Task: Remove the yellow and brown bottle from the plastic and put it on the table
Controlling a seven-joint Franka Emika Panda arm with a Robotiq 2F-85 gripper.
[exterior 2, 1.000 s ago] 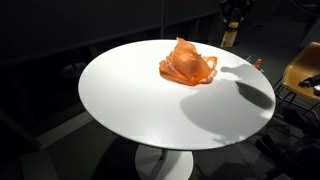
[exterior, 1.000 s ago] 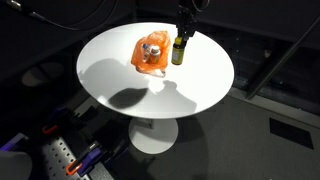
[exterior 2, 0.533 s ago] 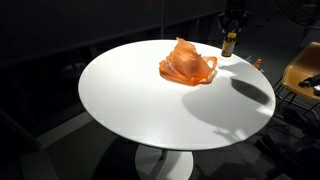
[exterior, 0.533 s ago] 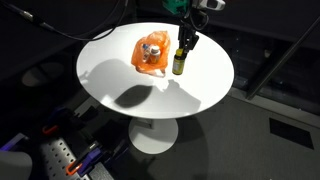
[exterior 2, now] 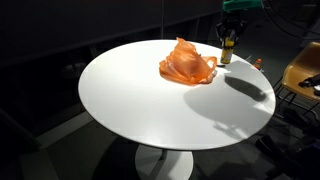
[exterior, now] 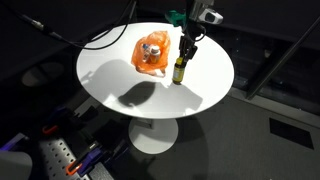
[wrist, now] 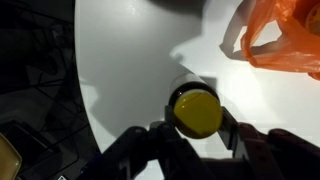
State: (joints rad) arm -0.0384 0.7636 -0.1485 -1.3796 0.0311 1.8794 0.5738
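Yellow and brown bottle (exterior: pixel 180 68) had come lower with the end effector (exterior: pixel 185 47), stood upright on desk (exterior: pixel 205 95) near orange plastic bag (exterior: pixel 150 55), outside it; end effector held its top.

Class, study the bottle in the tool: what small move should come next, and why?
Probably lower the bottle straight down until its base rests on the table. It hangs upright in the shut tool, beside the orange plastic, and I cannot tell that it touches.

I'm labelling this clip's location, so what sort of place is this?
Likely a robotics lab: dark room, round white table, black cables trailing overhead, and an equipment rig beside the table.
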